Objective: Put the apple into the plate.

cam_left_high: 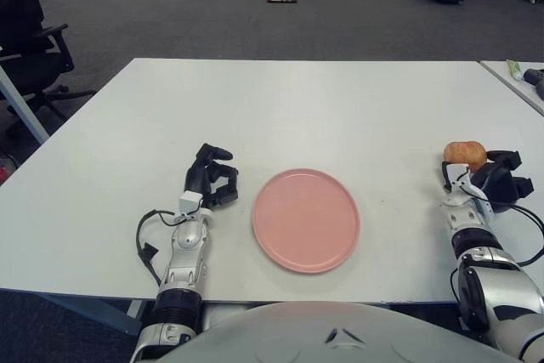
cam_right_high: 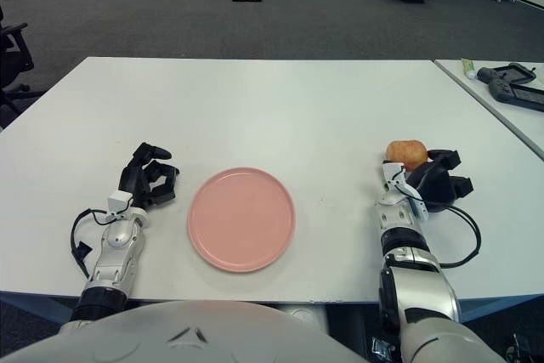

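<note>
The red-yellow apple sits on the white table at the right, just beyond and left of my right hand. That hand's dark fingers point right, spread, and do not wrap the fruit; I cannot tell whether the hand touches it. The pink plate lies near the table's front edge, in the middle, with nothing on it. My left hand shows just left of the plate, fingers loosely bent and holding nothing.
A second table stands to the right with a dark device and a small tube on it. An office chair stands off the table's left corner.
</note>
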